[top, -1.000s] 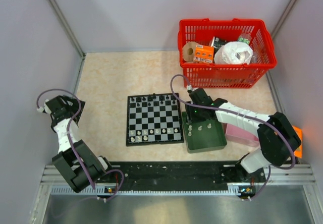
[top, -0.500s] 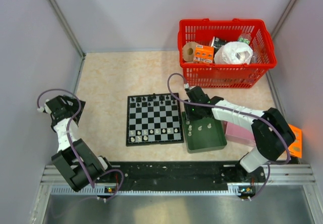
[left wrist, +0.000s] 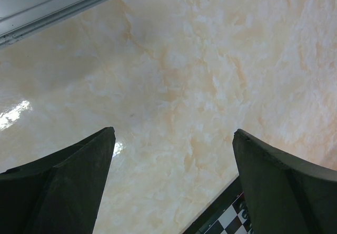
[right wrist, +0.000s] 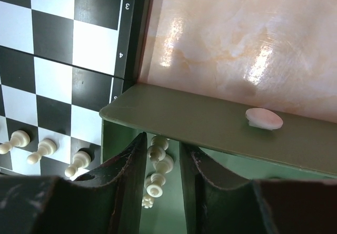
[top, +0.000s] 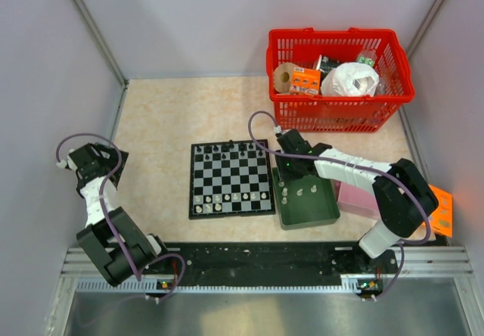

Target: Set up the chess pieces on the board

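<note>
Right jaws narrowed, white piece [right wrist: 158, 166] lengthwise between them

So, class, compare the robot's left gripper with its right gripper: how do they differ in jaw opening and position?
The left gripper has its jaws spread wide; the right gripper has its jaws narrowed. The left gripper hangs over the table at its left edge, away from the board; the right gripper reaches into the green tray, with white chess pieces between its jaws, grip unclear. Both are dark and point downward.

The board [right wrist: 52, 28] border shows rank numbers 3 and, seemingly, 4.
</note>
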Available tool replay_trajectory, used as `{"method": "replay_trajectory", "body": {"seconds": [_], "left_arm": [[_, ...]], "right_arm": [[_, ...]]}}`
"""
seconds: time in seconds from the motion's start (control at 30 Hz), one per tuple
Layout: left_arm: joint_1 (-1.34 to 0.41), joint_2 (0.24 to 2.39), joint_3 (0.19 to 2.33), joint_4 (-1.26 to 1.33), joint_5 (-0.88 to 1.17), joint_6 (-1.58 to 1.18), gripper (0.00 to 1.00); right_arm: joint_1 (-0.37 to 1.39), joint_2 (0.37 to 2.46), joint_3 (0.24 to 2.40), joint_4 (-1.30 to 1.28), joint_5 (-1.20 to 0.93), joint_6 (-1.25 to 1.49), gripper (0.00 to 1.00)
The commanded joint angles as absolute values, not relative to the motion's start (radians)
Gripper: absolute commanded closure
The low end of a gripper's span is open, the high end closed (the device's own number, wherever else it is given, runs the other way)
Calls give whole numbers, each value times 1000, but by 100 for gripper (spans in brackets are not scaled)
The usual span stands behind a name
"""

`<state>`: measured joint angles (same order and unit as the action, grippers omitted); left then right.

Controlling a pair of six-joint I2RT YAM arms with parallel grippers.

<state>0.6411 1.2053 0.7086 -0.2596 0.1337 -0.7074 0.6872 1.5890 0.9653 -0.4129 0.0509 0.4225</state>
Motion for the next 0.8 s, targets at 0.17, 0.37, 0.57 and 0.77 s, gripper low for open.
{"method": "replay_trajectory", "body": {"seconds": [0.17, 0.37, 0.57, 0.77], "left_arm": [[650, 1206, 709, -213, 137, -698, 1], [649, 1207, 709, -212, 138, -698, 1], [652, 1206, 707, -210, 140, -698, 1], [652, 1204, 707, -213, 140, -698, 1]], "right_arm": [[704, 1594, 1028, -431, 78, 411, 74], [710, 1597, 1035, -440, 83, 408, 83], [716, 1585, 1046, -456, 95, 408, 88], [719, 1572, 1060, -475, 126, 396, 89]]}}
